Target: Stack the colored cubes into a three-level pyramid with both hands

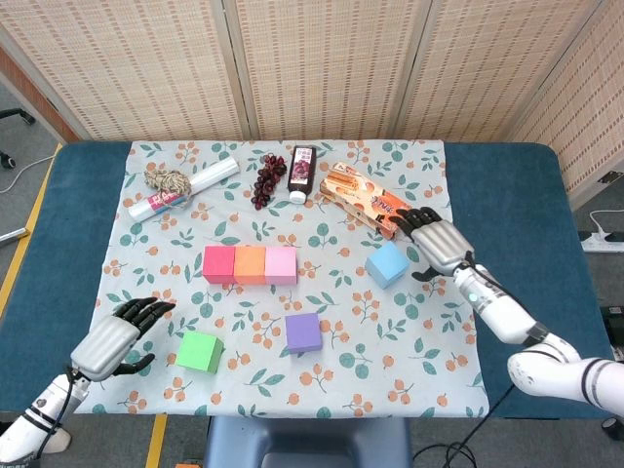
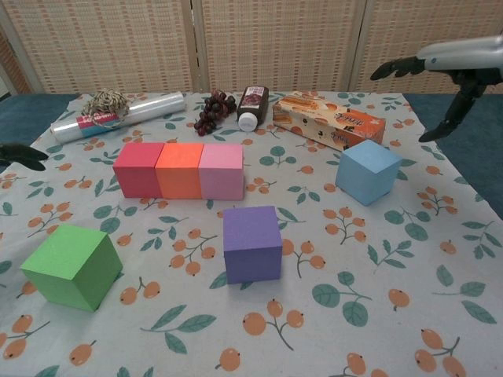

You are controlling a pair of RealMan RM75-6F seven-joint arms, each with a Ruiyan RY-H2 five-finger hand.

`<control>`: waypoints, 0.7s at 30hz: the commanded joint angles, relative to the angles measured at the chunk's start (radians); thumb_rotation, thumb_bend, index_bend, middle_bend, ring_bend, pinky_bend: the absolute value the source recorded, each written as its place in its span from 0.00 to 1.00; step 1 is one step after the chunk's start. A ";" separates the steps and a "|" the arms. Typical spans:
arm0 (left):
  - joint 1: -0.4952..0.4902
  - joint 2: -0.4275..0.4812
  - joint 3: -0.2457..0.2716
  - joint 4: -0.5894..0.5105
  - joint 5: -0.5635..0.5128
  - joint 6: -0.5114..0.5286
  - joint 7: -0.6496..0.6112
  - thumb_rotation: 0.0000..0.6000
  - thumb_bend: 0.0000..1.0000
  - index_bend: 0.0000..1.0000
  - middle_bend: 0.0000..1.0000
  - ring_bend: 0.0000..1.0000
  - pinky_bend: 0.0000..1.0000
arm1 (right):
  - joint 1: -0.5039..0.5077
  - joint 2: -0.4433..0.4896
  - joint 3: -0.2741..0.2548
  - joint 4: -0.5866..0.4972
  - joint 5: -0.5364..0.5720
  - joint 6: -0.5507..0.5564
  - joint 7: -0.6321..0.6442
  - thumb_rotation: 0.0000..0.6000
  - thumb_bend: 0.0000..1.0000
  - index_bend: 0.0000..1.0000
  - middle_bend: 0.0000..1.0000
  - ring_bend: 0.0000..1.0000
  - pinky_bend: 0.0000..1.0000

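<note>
Blue cube (image 1: 387, 264) sat free on the surface, right of the three-cube row (image 1: 250, 264). Right hand (image 1: 438, 243) spread, empty; left hand (image 1: 115, 340) likewise. Cube judged light, rigid, smooth-faced: opposite flat sides to be gripped.

Woven folding screens (image 1: 322, 63) stand behind a blue table (image 1: 507, 195) draped with a floral cloth (image 1: 429, 322); grey floor (image 1: 19, 146) lies beside it.

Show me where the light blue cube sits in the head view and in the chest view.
Head view: blue cube lies right of centre on the cloth, below the snack box.
Chest view: blue cube lies at right, in front of the snack box.
Shared landmark: the snack box, just behind the cube in both.
</note>
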 commanded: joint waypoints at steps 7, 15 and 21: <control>-0.031 -0.073 0.005 -0.013 -0.018 -0.084 0.081 1.00 0.32 0.01 0.06 0.07 0.15 | -0.147 0.093 -0.013 -0.101 -0.122 0.150 0.096 1.00 0.06 0.00 0.00 0.00 0.00; -0.045 -0.111 0.007 -0.028 -0.045 -0.131 0.142 1.00 0.32 0.00 0.03 0.05 0.15 | -0.191 0.089 -0.015 -0.096 -0.188 0.176 0.138 1.00 0.06 0.00 0.00 0.00 0.00; -0.042 -0.145 -0.002 -0.024 -0.075 -0.135 0.149 1.00 0.31 0.05 0.08 0.12 0.18 | -0.203 0.064 -0.012 -0.072 -0.209 0.165 0.166 1.00 0.06 0.00 0.00 0.00 0.00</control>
